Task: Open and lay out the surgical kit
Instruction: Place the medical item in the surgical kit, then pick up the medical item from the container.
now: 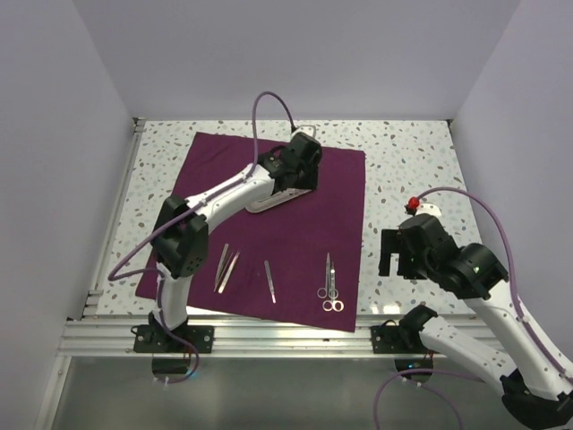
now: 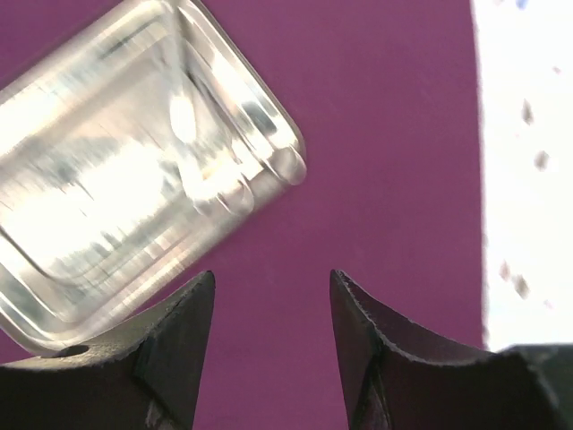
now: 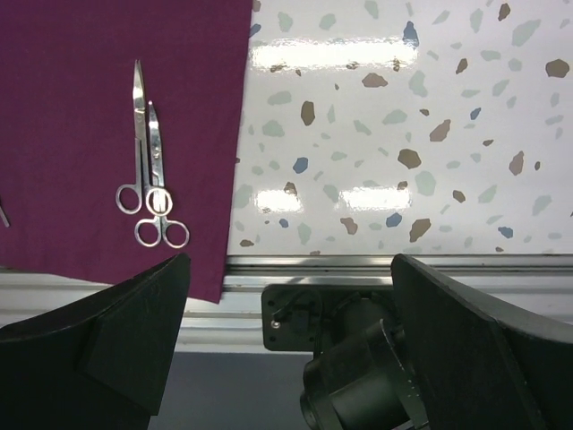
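Left gripper [image 2: 271, 278] is out over the far part of the cloth [image 1: 313, 233], right next to the tray [image 2: 116, 179]. Its jaws are partway apart, not fully wide, and there's nothing between them, just bare purple cloth showing in the gap. In the left wrist view one finger [image 2: 170, 349] overlaps the tray's near edge. I honestly can't tell if it's touching the rim or just sitting above it. The tray lies flat on the cloth, turned at an angle, and still has instruments in it, though it's shiny and blurry.

Right gripper [image 3: 286, 260] is spread as wide as it goes and holds nothing. It hangs over the table [image 3: 403, 134] near the front rail [image 3: 358, 264], off the cloth's right edge and not touching anything.

The cloth is opened out flat on the table. Along its near edge the tools are laid out in a row:
- tweezers [image 1: 226, 267] on the left, two close together
- one more slim piece [image 1: 269, 280] a little to their right
- two pairs of scissors [image 3: 148, 161] near the right corner, side by side, rings toward the front and overlapping a bit

The tray is well apart from the laid-out tools, up at the far side.
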